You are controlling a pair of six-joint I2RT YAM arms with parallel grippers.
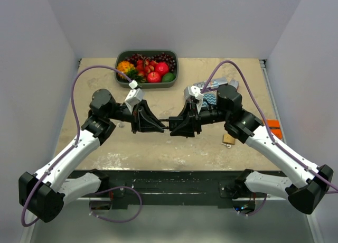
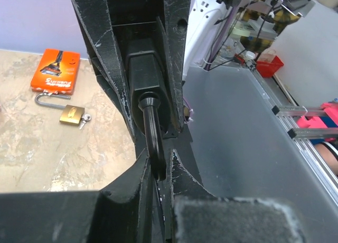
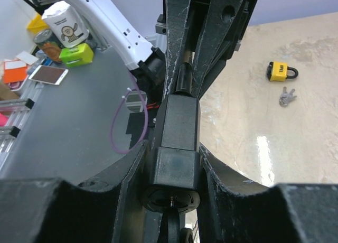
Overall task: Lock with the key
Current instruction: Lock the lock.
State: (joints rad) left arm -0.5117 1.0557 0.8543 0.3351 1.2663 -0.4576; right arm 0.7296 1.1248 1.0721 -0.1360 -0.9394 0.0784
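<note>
A black lock (image 3: 178,128) hangs in the air between my two grippers at the middle of the table. My right gripper (image 1: 177,128) is shut on its square body, which also shows in the left wrist view (image 2: 143,68). The round keyhole end (image 3: 170,196) faces the right wrist camera, with a dark key-like piece (image 3: 170,230) sticking out of it. My left gripper (image 1: 160,125) is shut on the lock's black loop (image 2: 153,132), which runs down between its fingers. Two thin black bars of the loop and the lock's black body show between the grippers from above.
A brass padlock (image 2: 71,114) with open shackle and an orange card pack (image 2: 55,70) lie at the right side of the table. A yellow padlock (image 3: 280,71) and small keys (image 3: 287,97) lie on the left. A tray of fruit (image 1: 175,68) stands at the back.
</note>
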